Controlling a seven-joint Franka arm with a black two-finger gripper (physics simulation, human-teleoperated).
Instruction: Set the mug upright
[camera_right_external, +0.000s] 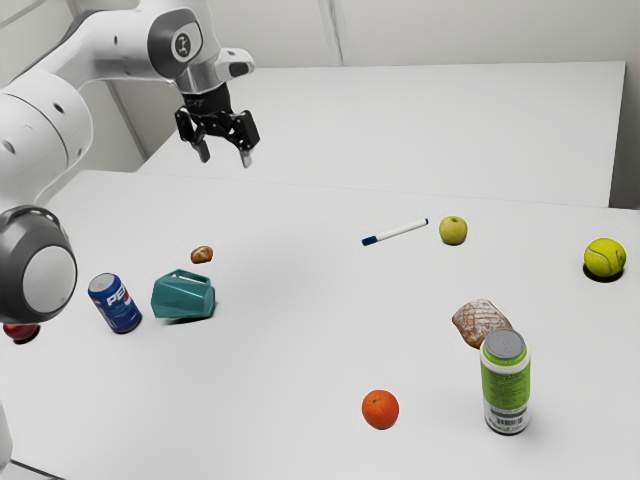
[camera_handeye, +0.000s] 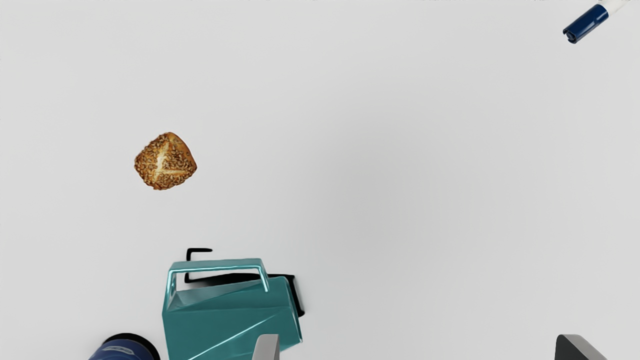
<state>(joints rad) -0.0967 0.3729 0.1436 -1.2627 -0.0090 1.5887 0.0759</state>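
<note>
Mug (camera_right_external: 183, 297): lying on its side on the table (camera_right_external: 280, 400), not upright; clear of the gripper (camera_right_external: 225, 158).
Handle (camera_handeye: 216, 265): on the mug's upper side, toward the roll (camera_right_external: 202, 255); dark shadow alongside on the table.
Gripper: open, fingers spread wide with nothing between them; raised above the table, well apart from the mug. In the wrist view one finger (camera_handeye: 266, 347) overlaps the mug's outline; the exterior view places it well above.
Arm (camera_right_external: 115, 45): enters from the exterior view's left, hand pointing down.
Blue can (camera_right_external: 115, 303): upright, just beside the mug, toward the exterior view's left; a narrow gap between them.
Roll: on the table near the mug, apart from it; seeded, scored crust.
Red item (camera_right_external: 20, 332): at the exterior view's far left, partly hidden by the arm; kind cannot be told.
Marker (camera_right_external: 398, 232): flat, dark blue cap toward the exterior view's left, white barrel.
Apple (camera_right_external: 453, 230): yellow-green, near the marker's other end, not touching.
Ball (camera_right_external: 604, 258): tennis type, at the exterior view's far right, well apart from the apple.
Loaf (camera_right_external: 478, 320): scored, pale-dusted crust; partly behind the green can (camera_right_external: 506, 385). Contact between the two cannot be told.
Green can: upright, grey top, printed label.
Orange (camera_right_external: 380, 409): on the table, between the mug and the green can, touching neither.
</note>
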